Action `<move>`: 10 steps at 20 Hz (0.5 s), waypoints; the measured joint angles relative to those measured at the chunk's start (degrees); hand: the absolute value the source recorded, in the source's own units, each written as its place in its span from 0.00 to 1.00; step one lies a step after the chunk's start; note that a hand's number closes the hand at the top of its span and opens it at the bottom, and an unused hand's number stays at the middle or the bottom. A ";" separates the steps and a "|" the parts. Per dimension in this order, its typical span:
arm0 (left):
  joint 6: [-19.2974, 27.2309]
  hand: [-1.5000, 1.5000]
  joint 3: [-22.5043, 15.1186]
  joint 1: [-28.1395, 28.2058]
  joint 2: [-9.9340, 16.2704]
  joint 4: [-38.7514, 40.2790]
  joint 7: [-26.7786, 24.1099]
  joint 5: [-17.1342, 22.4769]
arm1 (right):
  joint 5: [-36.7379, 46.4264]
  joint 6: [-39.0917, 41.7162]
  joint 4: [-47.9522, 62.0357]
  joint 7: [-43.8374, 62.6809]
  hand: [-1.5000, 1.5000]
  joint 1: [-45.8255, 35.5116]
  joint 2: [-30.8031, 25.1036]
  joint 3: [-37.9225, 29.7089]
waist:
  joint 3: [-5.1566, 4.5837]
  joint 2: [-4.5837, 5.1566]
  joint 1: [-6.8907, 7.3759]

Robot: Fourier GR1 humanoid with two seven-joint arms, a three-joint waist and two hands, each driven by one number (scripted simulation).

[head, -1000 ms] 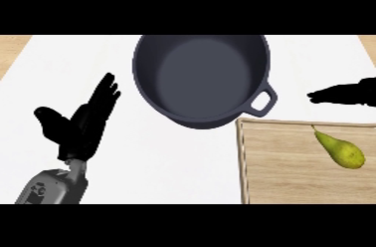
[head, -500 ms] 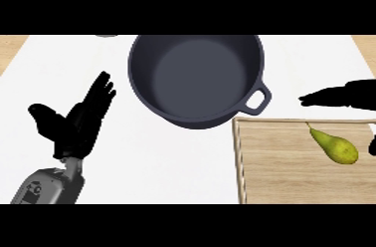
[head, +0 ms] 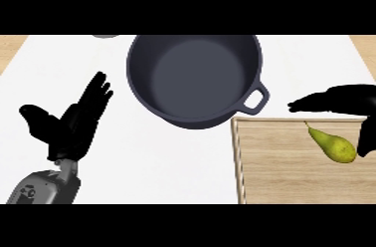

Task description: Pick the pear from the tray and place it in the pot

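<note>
1. The pear (head: pixel 332 146) lies on the tray (head: pixel 279 166), stem pointing up-left toward the pot (head: pixel 192 76).
2. My right hand (head: pixel 341 100) is nearer, spread around it, fingers (head: pixel 365 139) holding nothing.
3. My left hand (head: pixel 73 124) rests open, well apart.

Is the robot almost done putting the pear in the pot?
Not yet. The small green pear lies on the wooden tray, and the dark grey pot holds nothing. The right robot hand is open around the pear, not gripping it. The left robot hand rests open. Grabbing, lifting and dropping remain.
</note>
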 measured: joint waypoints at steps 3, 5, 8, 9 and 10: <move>-0.04 0.50 -0.08 1.50 -0.21 -1.23 0.04 -0.49 | 2.91 -1.83 0.72 -0.77 0.00 0.76 0.71 1.44 | -0.01 -0.08 -0.19; 0.00 0.50 0.19 1.81 -0.34 -1.41 -0.01 -0.93 | 4.58 -2.37 2.01 -0.93 0.00 0.84 1.69 1.98 | -0.02 -0.08 -0.28; -0.23 0.50 0.14 1.84 -1.30 0.03 -1.16 -1.83 | 7.32 -4.00 3.91 -1.44 0.00 1.11 3.36 2.54 | -0.02 -0.07 -0.50; -0.24 0.50 0.15 2.03 -1.40 -0.47 -0.83 -1.87 | 7.93 -3.93 4.07 -1.38 0.00 1.08 3.88 2.72 | -0.03 -0.10 -0.52; -0.27 0.50 0.34 1.73 -1.49 -0.32 -0.43 -1.95 | 8.73 -4.16 4.59 -1.96 0.00 0.97 3.79 2.77 | -0.02 -0.11 -0.57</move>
